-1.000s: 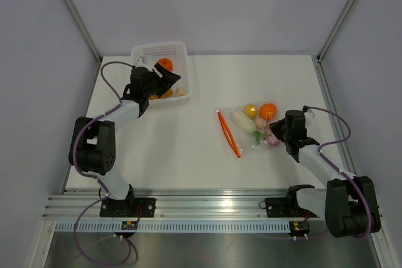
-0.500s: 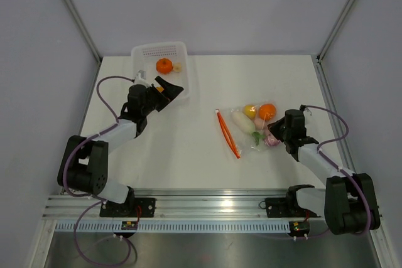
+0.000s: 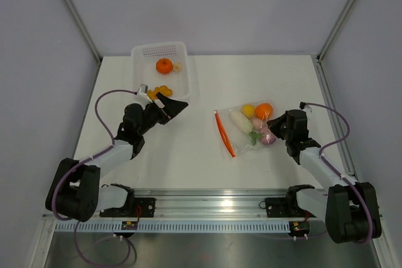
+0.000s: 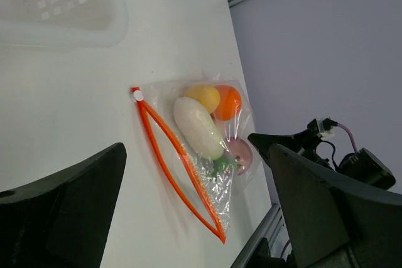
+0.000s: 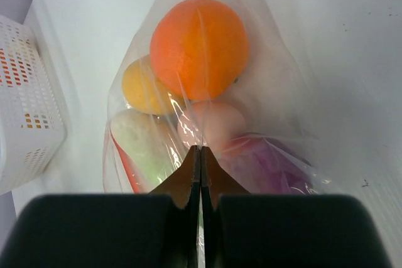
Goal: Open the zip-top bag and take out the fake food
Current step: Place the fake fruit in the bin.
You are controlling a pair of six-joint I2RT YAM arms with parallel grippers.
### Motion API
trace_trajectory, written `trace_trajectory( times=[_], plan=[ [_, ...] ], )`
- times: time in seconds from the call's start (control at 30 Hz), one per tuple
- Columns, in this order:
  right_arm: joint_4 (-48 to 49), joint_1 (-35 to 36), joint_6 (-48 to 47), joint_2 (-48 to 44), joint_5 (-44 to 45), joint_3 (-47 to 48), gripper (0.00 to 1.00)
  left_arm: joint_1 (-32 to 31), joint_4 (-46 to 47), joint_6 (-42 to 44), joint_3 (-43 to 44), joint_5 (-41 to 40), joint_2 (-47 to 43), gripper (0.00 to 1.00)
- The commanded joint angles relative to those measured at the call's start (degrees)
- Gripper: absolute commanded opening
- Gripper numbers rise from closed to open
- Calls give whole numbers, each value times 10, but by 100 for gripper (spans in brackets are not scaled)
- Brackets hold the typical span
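Clear plastic lies crinkled on the white tabletop [image 3: 188,155]: the zip-top bag [image 3: 246,131] sits at about 3 o'clock in the overhead view. Its red-orange zipper strip [image 3: 225,134], along the bag's 9 o'clock edge, is parted into a narrow open loop.

The opening step looks done, and the emptying only partly so. Some fake food lies in the white perforated basket [image 3: 148,54] at 11 o'clock: an orange tangerine [image 3: 164,65], a small pale piece [image 3: 178,66] and some yellow-orange pieces [image 3: 162,90].

Inside the bag are an orange ball [image 5: 200,48], a yellow piece [image 5: 141,89], a white radish-like piece [image 4: 198,127] and a purple-pink piece [image 5: 267,167], all yet to come out.

The right gripper [image 5: 200,152], at the bag's 3 o'clock end, has its jaws closed, pinching the film of the sealed edge. The left gripper [image 3: 179,105] hangs between basket and bag, its jaws spread wide with nothing in them, pointing toward the bag's mouth.

No brand, label or lettering can be read on the bag, the basket or either arm.
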Motion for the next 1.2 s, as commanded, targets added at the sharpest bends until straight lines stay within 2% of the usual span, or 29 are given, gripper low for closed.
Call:
trace_trajectory(
  times=[0.0,0.07,0.27,0.3,0.47,0.5,0.53,0.57,0.77,0.87,0.97,1.03,1.07,1.17],
  plan=[
    [25,-1,-6,13,-15,5,0,-4,33,13,4,28,-52,99],
    [23,-1,-5,21,-15,8,0,-7,-9,27,6,28,-66,99],
    [24,-1,-1,9,-11,2,0,-8,-47,41,-20,28,-149,99],
    [25,-1,-2,6,-11,0,0,-8,-53,31,-29,24,-171,90],
    [25,-1,0,9,-11,1,0,-7,-107,43,-44,-22,-207,65],
    [27,-1,0,11,-13,1,0,-7,-100,49,-49,-8,-207,69],
    [28,-1,2,12,-14,1,0,-7,-53,54,-62,10,-205,84],
    [29,-1,2,12,-15,0,0,-7,-45,48,-66,23,-197,99],
    [34,-1,4,17,-16,0,0,-11,-31,40,-91,18,-178,99],
    [34,-1,3,15,-15,0,0,-19,-9,35,-93,16,-137,99],
    [36,-1,4,11,-32,-1,0,-45,26,29,-85,13,-76,98],
    [43,0,5,10,-38,-4,0,-73,45,29,-72,9,-27,90],
    [46,-1,7,11,-40,-8,0,-84,49,29,-66,8,-12,90],
    [58,-1,13,14,-49,-10,0,-127,9,39,-28,-35,37,89]
  ],
)
